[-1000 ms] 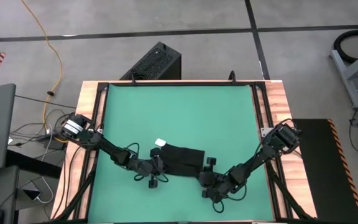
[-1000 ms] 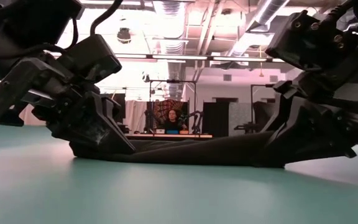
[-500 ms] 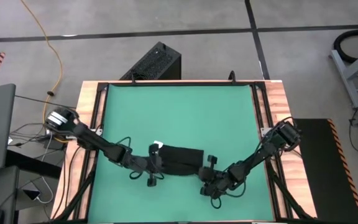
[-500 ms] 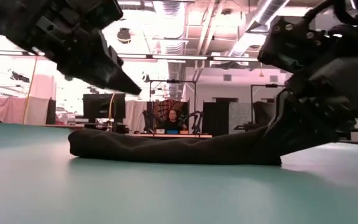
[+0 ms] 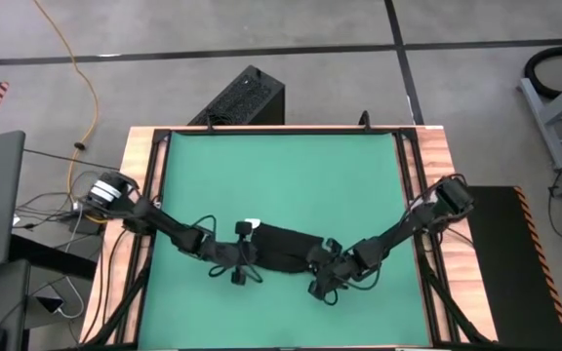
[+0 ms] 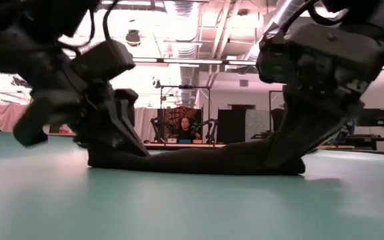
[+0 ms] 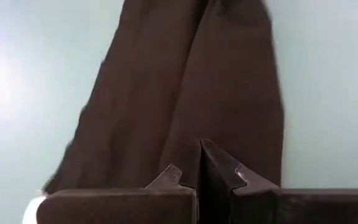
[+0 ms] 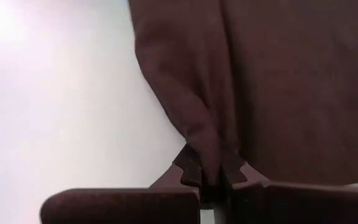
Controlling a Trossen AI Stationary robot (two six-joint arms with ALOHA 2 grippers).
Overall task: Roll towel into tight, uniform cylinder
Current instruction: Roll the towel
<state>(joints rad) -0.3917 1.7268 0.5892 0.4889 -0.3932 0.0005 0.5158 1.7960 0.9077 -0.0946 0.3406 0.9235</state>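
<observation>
The green mat [image 5: 281,175] fills the wooden-edged table [image 5: 442,166], and around its middle, a little toward the front, is where it's all happening. The left arm [image 5: 159,226] reaches in from the table's left side, the right arm [image 5: 408,226] from the right, and both slant low toward the middle, meeting at either end of the towel [image 5: 279,249].

That towel lies flat on the mat as a narrow dark band, running left to right between the two grippers. From table height it's a long, low bundle [image 6: 199,160], thicker at the ends where the arms press in. Its small white tag [image 5: 252,225] peeks out at the left end, just beside the left gripper.

The left gripper [image 5: 234,255] sits on the towel's left end; in its wrist view the fingers [image 7: 219,168] are pressed together right over the dark cloth, though whether any fold is caught between them isn't clear. The right gripper [image 5: 322,265] is down at the right end, and its wrist view tells it plainly: the fingertips [image 8: 191,169] are pinching a gathered ridge of towel between them.

Behind the table, a black ribbed box [image 5: 240,97] stands on the floor, with an orange cable [image 5: 78,68] snaking past. Far off across the room, a person [image 6: 181,129] sits at a desk.
</observation>
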